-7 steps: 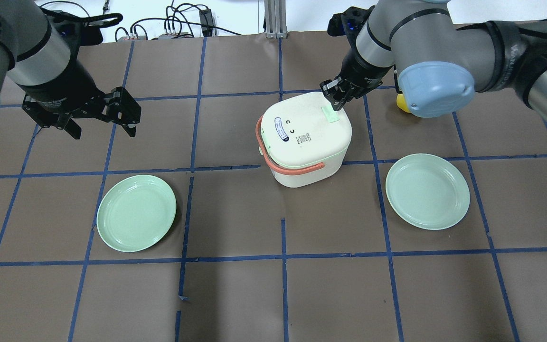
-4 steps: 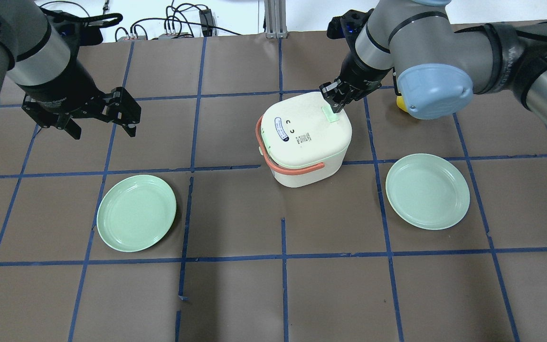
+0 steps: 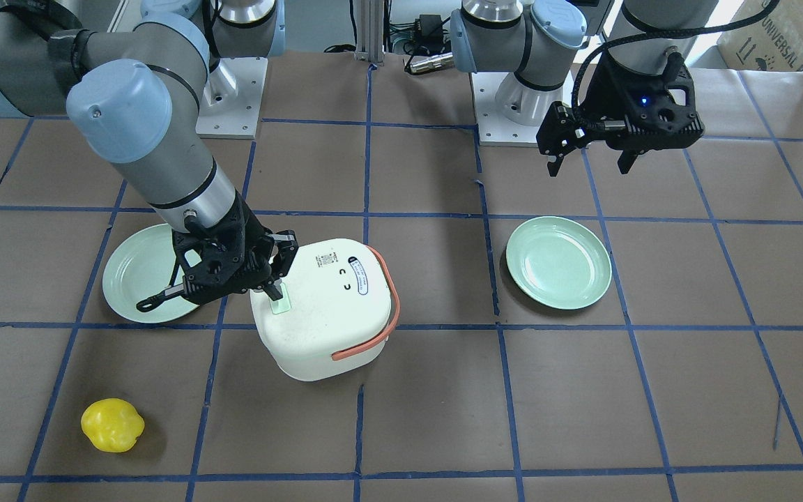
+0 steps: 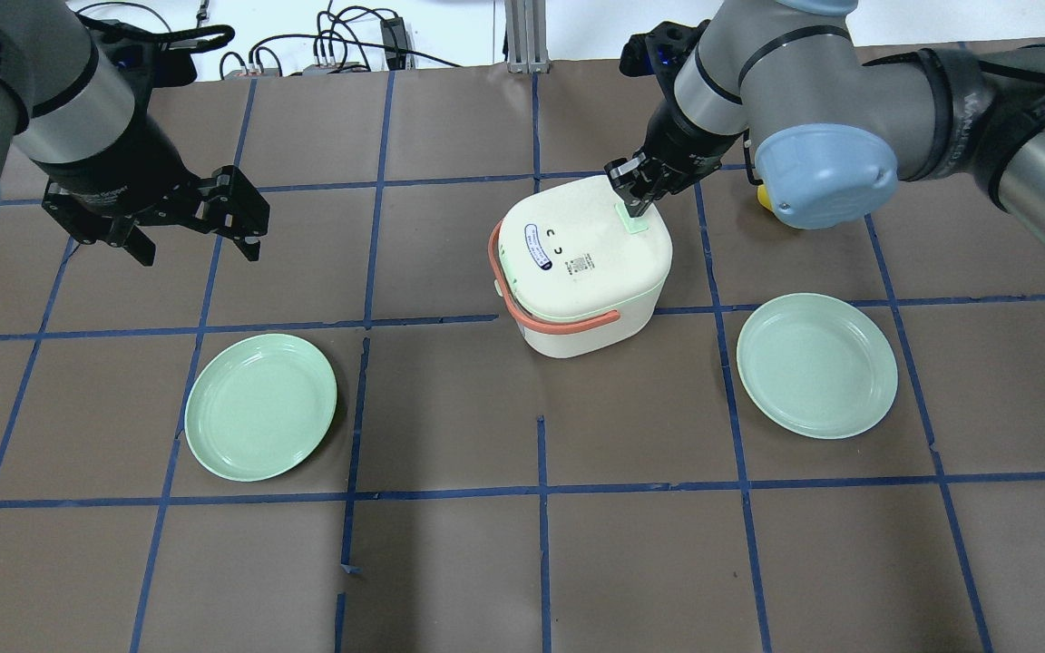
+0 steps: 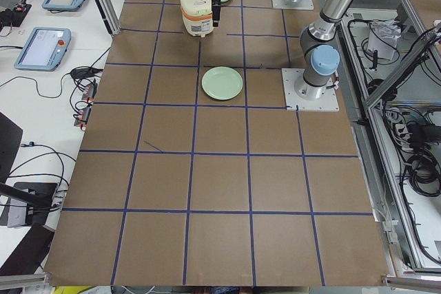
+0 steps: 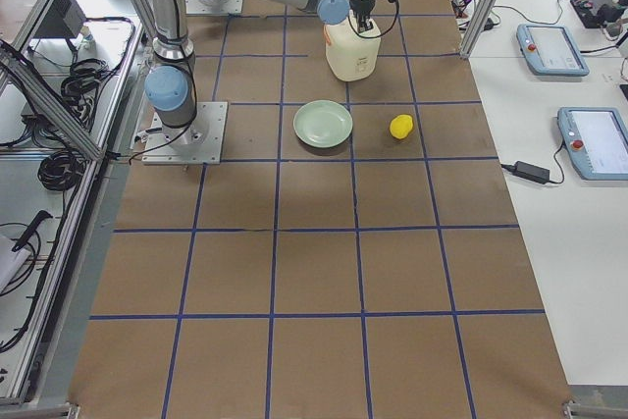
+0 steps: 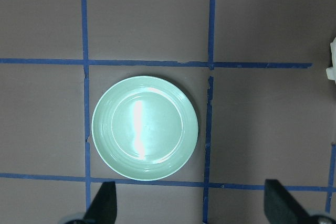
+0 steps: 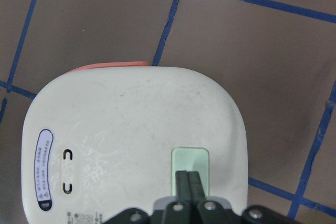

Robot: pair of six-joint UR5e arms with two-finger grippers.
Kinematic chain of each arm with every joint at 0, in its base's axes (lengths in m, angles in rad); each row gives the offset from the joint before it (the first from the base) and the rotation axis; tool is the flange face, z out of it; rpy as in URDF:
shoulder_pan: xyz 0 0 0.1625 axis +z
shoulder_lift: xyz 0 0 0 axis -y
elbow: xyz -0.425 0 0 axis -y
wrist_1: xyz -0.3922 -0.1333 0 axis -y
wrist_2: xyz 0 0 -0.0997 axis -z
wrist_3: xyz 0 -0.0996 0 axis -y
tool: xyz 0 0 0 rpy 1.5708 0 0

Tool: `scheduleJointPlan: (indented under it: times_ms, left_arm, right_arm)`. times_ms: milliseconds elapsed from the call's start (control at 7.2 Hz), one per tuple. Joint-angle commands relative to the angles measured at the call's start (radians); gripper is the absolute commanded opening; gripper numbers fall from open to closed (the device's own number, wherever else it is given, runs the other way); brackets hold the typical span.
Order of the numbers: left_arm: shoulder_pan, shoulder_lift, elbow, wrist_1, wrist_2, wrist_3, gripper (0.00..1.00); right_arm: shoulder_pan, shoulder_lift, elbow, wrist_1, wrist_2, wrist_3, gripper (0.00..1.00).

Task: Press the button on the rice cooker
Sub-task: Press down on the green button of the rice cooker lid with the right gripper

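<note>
A brown paper-covered surface crossed by a grid of blue tape lines carries everything.

Two grey robot arms with pale blue joint caps reach over it. The right arm bends in from the far right and points down at the cooker. Its jaws are closed tight, finger against finger, gripping nothing. The left arm hangs over the robot's left side, well apart from the cooker. Its jaws are spread wide and empty, clear of the surface.

A cream-white, rounded-square plastic rice cooker stands upright near the middle of the surface, a little towards the far side. Its salmon-pink carrying handle lies folded down along the rim, on the robot's left and near edges. An oval label with dark print sits on the lid towards the robot's left.

Two round pale green plates lie flat. One plate is on the robot's left, nearer the robot than the cooker. The other plate is on its right, near the cooker but not touching it.

A lumpy yellow lemon-like object rests beyond the cooker on the robot's right, apart from everything else.

A small pale green rectangular button is set into the lid at the corner farthest from the label. The right jaws' closed tips come down towards its end nearest the lid's edge and are still just above it.
</note>
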State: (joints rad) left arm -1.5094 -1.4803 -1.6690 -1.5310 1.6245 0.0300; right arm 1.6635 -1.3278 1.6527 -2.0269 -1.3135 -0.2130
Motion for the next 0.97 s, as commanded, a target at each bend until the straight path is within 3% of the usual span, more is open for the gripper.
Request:
scheduleJointPlan:
  times_ms: [0,833]
  left_arm:
    - [0.0,0.0,0.0,0.0,0.0,0.001,1.0]
    - [0.0,0.0,0.0,0.0,0.0,0.001,1.0]
  right_arm:
    - [0.001,0.016,-0.001,-0.016,0.0,-0.002,0.07]
    - [-0.001,0.03,-0.001,-0.035,-0.001,0.0,0.07]
